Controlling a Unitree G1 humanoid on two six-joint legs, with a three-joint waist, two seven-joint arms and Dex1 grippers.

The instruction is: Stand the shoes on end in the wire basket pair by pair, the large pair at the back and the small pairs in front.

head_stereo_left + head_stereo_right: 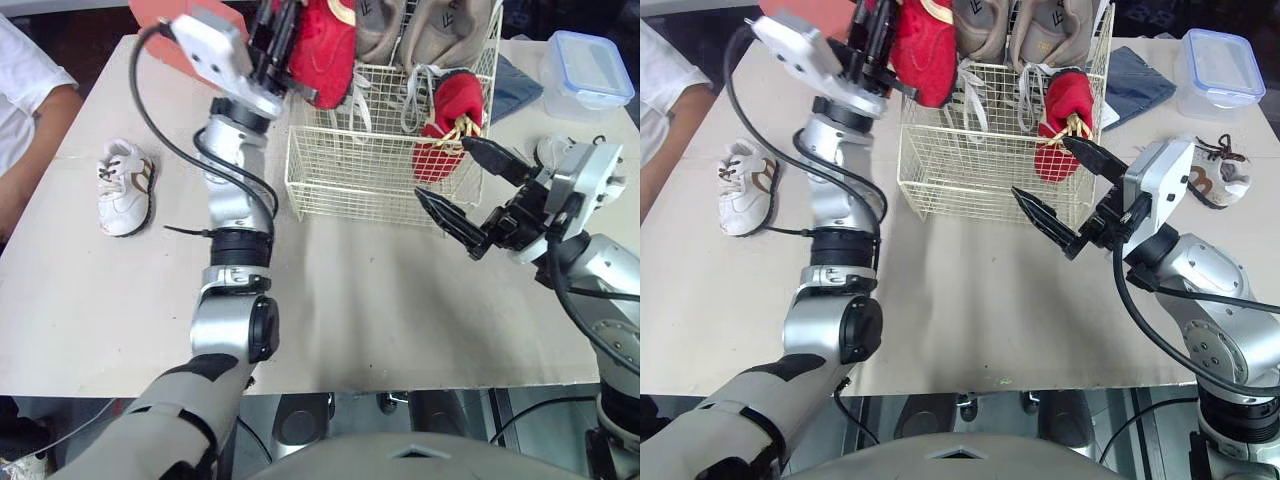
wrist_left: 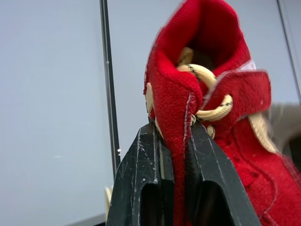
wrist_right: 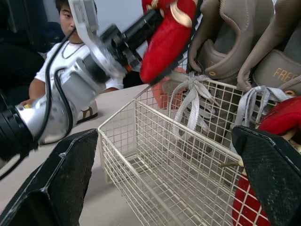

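Observation:
My left gripper [image 1: 283,30] is shut on a red shoe [image 1: 325,45] at its collar and holds it above the left back part of the wire basket [image 1: 350,185]. In the left wrist view the black fingers [image 2: 150,160] pinch the red fabric [image 2: 207,94]. Two large tan shoes [image 1: 400,30] stand on end at the back of the basket. A second red shoe [image 1: 450,120] stands at the basket's front right corner. My right gripper [image 1: 442,168] is open just outside that corner, empty, its upper fingertip close to that shoe.
A small white and brown shoe [image 1: 125,185] lies on the table to the left of my left arm. Its mate [image 1: 1220,170] lies at the far right. A lidded plastic box [image 1: 588,65] and a blue cloth [image 1: 515,85] sit back right. A person [image 1: 25,100] is at the left edge.

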